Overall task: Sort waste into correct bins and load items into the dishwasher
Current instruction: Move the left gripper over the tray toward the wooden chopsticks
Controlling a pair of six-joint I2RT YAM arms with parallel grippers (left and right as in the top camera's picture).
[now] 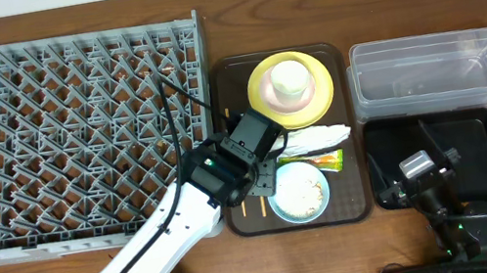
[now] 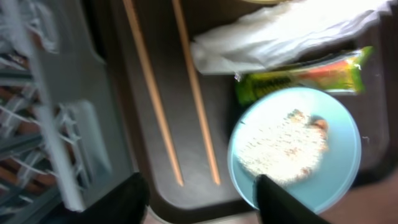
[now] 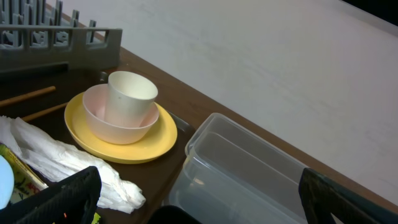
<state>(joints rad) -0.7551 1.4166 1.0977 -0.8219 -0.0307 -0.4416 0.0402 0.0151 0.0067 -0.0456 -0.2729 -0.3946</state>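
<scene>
My left gripper [image 1: 257,186] is open and hovers over the front left of the brown tray. In its wrist view its fingers [image 2: 202,202] straddle the near ends of the two chopsticks [image 2: 174,99]. The light blue bowl [image 1: 298,192] holds rice crumbs [image 2: 283,146]. The white wrapper [image 1: 318,137] and the green-yellow packet [image 1: 324,158] lie behind it. The yellow plate [image 1: 259,94] carries a pink bowl with the cream cup [image 1: 288,77] in it. The grey dish rack [image 1: 75,135] is at the left. My right gripper [image 1: 420,181] is open over the black tray [image 1: 468,143], beside the clear tub [image 1: 432,75].
The dark brown serving tray [image 1: 352,193] holds all the dishes and waste between the rack and the bins. The pink bowl [image 3: 118,121] sits under the cup. The rack's wall [image 2: 50,112] is close on the left of my left gripper.
</scene>
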